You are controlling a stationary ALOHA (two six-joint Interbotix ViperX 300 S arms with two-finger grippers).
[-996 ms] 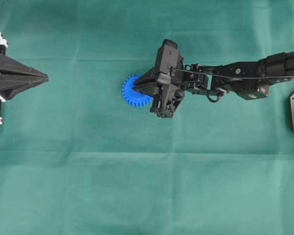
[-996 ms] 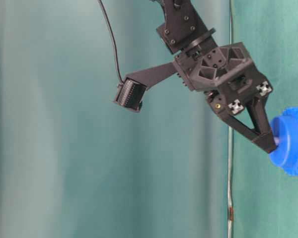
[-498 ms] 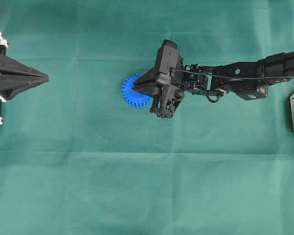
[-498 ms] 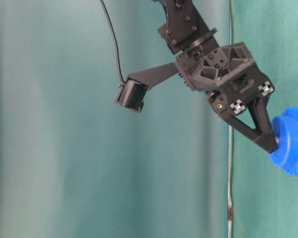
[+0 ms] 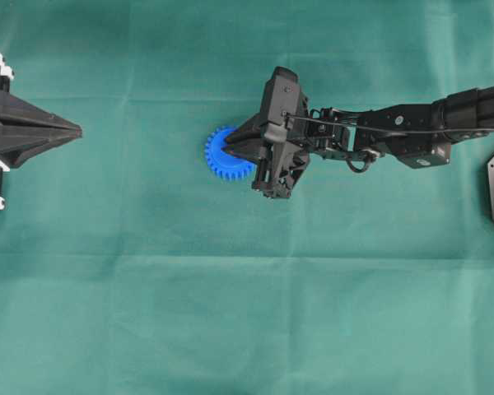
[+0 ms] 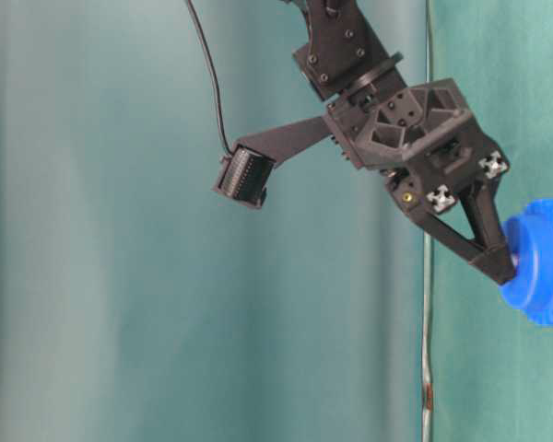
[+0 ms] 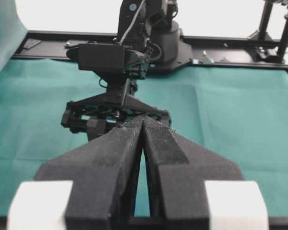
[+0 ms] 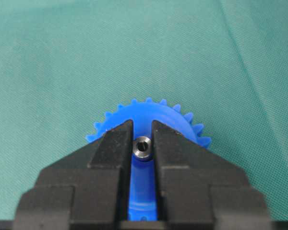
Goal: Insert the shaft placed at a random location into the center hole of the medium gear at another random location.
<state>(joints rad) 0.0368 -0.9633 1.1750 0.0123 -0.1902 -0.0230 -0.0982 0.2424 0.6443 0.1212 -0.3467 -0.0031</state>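
One medium gear (image 5: 224, 154) mid-worktop (image 5: 230, 313). One shaft (image 8: 142, 147) pinched in right pincer (image 8: 142, 139) over gear hub. Left pincer (image 7: 142, 125) closed, empty, at left edge.

Shiny metal shaft (image 8: 142, 148), glossy plastic gear (image 8: 151, 115), matt woven cloth (image 8: 62, 57).
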